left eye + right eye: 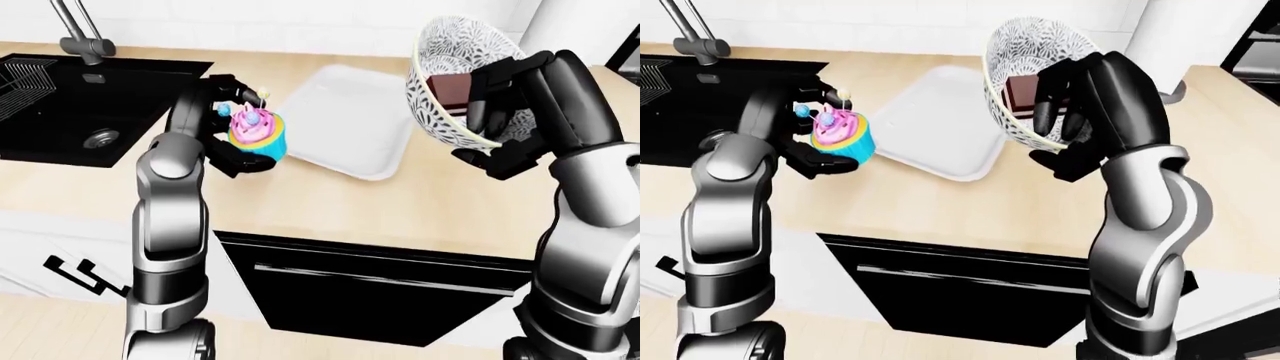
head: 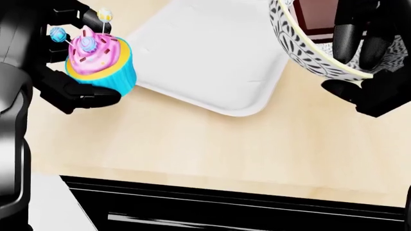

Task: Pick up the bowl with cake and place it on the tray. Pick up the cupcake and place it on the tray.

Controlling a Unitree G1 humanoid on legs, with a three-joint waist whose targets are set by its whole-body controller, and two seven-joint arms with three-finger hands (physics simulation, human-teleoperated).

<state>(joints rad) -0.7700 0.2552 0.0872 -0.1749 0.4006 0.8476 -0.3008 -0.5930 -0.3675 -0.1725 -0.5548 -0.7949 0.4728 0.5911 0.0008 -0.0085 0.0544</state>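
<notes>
A cupcake point(image 2: 99, 60) with pink frosting, a blue wrapper and lollipop sticks is held in the air by my left hand point(image 2: 67, 72), just left of the white tray point(image 2: 205, 53). A patterned black-and-white bowl point(image 1: 445, 79) with a slice of red cake point(image 1: 450, 88) is tilted on its side in my right hand point(image 1: 500, 112), lifted above the counter at the tray's right edge. Nothing lies on the tray.
A black sink point(image 1: 90, 105) with a faucet point(image 1: 80, 34) is set into the wooden counter point(image 1: 400, 210) to the left. A black oven front point(image 1: 380, 289) sits under the counter. A ridged drainboard point(image 1: 20, 79) shows at the far left.
</notes>
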